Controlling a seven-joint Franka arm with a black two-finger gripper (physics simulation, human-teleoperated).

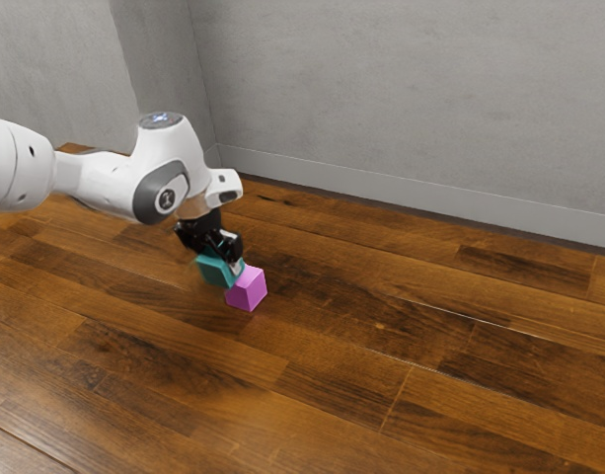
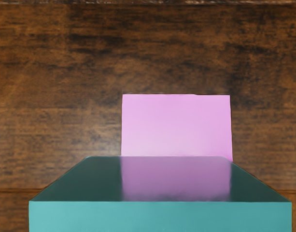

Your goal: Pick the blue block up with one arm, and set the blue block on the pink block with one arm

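Where the arm (image 1: pixel 105 183) reaches in from the exterior view's left, its black gripper (image 1: pixel 221 252) hangs low over the wooden surface (image 1: pixel 401 326). The fingers are drawn in narrowly on the top of the blue block (image 1: pixel 213 272), which renders as teal, and hold it from two sides. The pink block (image 1: pixel 249 288) sits on the planks just beside it, toward the exterior view's right and nearer the camera. It overlaps the blue block's lower corner, so I cannot tell whether the two touch or whether the blue block is off the boards. Open planks spread wide to the right and toward the front. Behind, the grey wall (image 1: pixel 401 89) and its pale baseboard (image 1: pixel 430 193) stand well apart from both blocks. From the wrist view, the blue block (image 2: pixel 160 193) looms large just under the hand, with its glossy top face and one teal side showing. The pink block (image 2: pixel 176 125) lies past its far edge, squarely ahead of it, and its colour is mirrored in the blue top. That alignment cannot be read from the side camera. Dark wood grain (image 2: pixel 56 96) surrounds the pink block on its other three sides.
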